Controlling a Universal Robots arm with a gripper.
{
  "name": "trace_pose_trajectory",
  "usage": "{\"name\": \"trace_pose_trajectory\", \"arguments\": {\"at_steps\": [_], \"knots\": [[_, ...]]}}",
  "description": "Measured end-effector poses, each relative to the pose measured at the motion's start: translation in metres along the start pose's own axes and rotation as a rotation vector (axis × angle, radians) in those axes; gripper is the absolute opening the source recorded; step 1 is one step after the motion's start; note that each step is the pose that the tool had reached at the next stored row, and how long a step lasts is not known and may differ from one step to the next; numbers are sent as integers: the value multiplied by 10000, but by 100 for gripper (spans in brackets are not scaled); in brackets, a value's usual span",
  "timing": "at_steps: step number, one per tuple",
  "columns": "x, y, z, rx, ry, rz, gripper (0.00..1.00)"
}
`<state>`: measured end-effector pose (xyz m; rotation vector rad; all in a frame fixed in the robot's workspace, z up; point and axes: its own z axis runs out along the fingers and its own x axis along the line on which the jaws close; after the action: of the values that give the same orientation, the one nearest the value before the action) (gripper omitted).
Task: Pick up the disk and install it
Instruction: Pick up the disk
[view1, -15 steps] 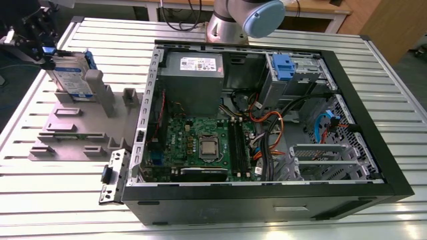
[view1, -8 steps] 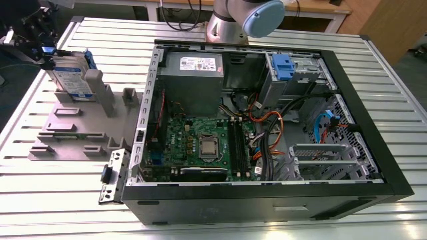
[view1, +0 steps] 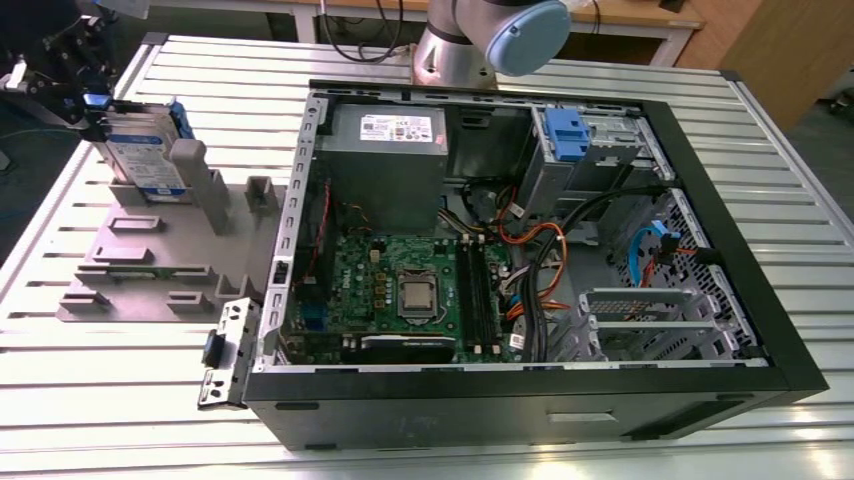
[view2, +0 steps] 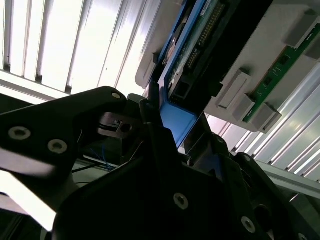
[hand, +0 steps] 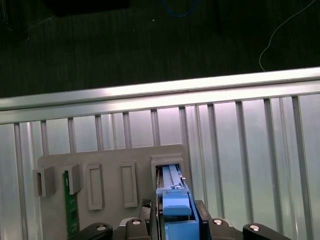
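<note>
The disk (view1: 140, 150) stands on edge in a slot of the grey holder (view1: 147, 262) at the exterior view's left, its label facing the exterior camera and blue rails along its edges. My gripper (view1: 88, 108) is at the disk's upper far end, its jaws closed around the blue rail. In both wrist views the blue rail end sits between the black fingers (view2: 150, 102), with my gripper (hand: 177, 222) straight over the disk (hand: 171, 177) in its slot. The disk's circuit-board side (view2: 200, 35) runs away from my gripper (view2: 176, 122).
The open computer case (view1: 747, 230) lies at the middle and right, with a power-supply box (view1: 387, 150), motherboard (view1: 400, 285), cables and a blue-tabbed drive bay (view1: 567, 135). The arm's base (view1: 474, 40) stands behind it. A green board (hand: 70, 210) sits in the holder.
</note>
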<state>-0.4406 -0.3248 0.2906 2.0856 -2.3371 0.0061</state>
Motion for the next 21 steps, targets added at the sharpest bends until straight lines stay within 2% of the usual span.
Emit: {"name": "trace_pose_trajectory", "arguments": {"at_steps": [14,16,17,21], "knots": [[-1,-9,1,0,0,37,45],[-1,-10,1,0,0,37,44],[-1,-10,1,0,-1,38,38],[-1,-10,1,0,0,37,38]]}}
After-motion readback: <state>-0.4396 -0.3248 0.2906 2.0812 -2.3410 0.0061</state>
